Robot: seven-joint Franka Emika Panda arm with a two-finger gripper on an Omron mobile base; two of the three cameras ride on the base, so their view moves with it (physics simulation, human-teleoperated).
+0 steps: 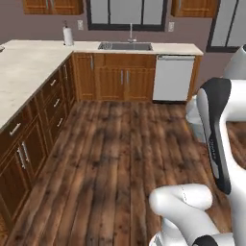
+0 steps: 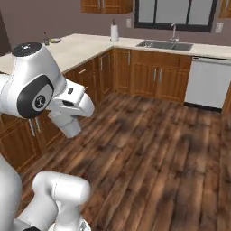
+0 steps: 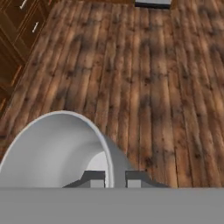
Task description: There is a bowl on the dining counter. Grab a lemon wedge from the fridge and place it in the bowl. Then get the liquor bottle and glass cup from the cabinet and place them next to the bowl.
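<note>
In the hand view the glass cup (image 3: 52,148), pale grey and translucent, looms large just ahead of my gripper (image 3: 114,178). The gripper is shut on the cup's rim, with one fingertip (image 3: 93,178) inside the wall and the other outside. From the right base view the cup (image 2: 71,128) hangs below the hand, high over the wooden floor. Reddish-brown wall cabinet doors (image 1: 53,6) run along the top edge. The bowl and the liquor bottle are small at the far left of the counter in the right base view; the dining counter, the fridge and the lemon wedge are out of view.
An L-shaped beige counter (image 1: 29,62) on wooden base cabinets runs along the left and back walls. It carries a sink (image 1: 125,46) and a paper towel roll (image 1: 68,36). A white dishwasher (image 1: 173,77) stands at the back right. Open wood floor (image 1: 115,153) lies between.
</note>
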